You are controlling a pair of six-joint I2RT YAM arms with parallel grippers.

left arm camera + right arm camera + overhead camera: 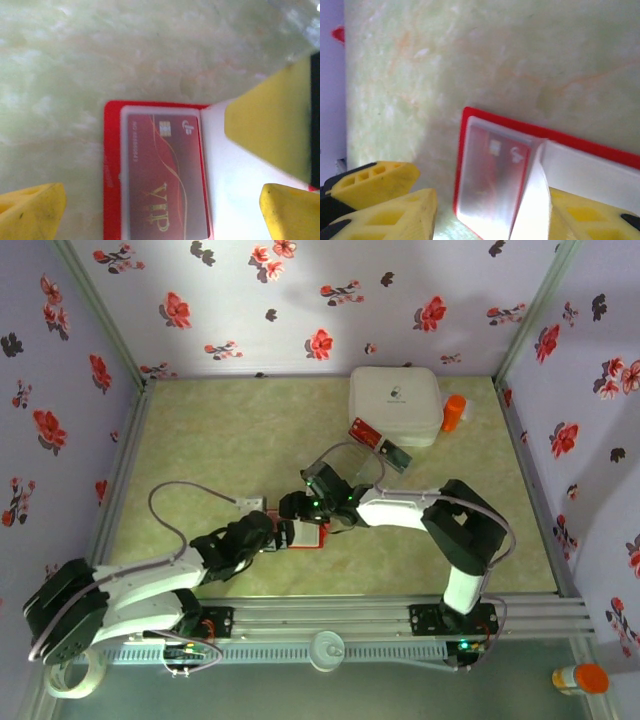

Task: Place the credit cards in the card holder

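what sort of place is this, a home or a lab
Most likely a robot test cell, not a home: flower-print panels box in a marble-look table, left arm and right arm bolted to a metal rail.

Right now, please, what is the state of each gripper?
Left gripper: open, straddling the card holder, holding nothing.
Right gripper: open, fingers apart beside the holder's raised pale flap.

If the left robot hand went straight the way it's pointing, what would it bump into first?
Most likely the red VIP card inside the clear pocket of the open red folding wallet, lying between the spread yellow fingers of the left gripper. Depth is hard to judge.
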